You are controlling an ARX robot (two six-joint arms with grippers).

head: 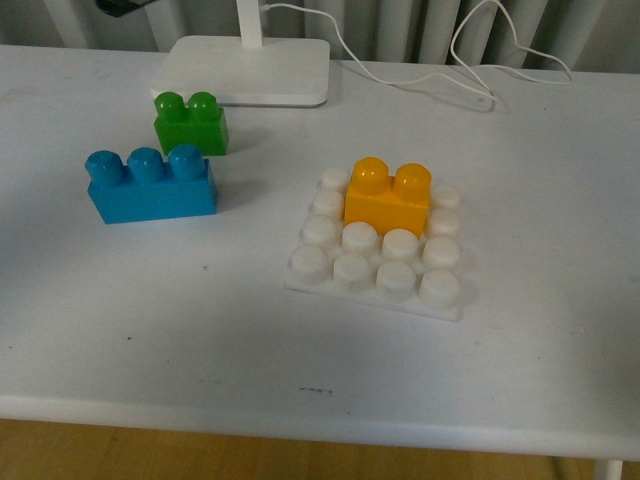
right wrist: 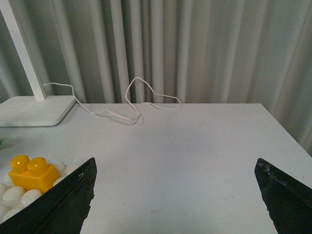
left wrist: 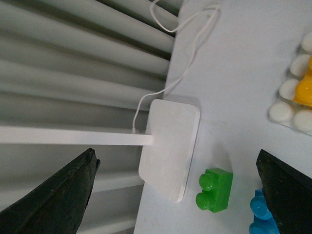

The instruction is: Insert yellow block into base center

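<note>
Yellow block (head: 387, 196) seated on base (head: 376, 285), long axis crosswise, below-left of right fingers (right wrist: 273, 195); both pairs spread, empty.

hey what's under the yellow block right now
The yellow block sits on the white base, over its middle-rear studs. Open studs ring it on all sides; the ones beneath it are covered.

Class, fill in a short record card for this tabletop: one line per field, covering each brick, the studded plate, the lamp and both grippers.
yellow block: seated on the base, covering its middle studs in the second row from the back
base: flat on the table, right of centre
blue brick: on the table, left of the base
green brick: behind the blue brick, beside the lamp foot
left gripper: open, empty
right gripper: open, empty
</note>
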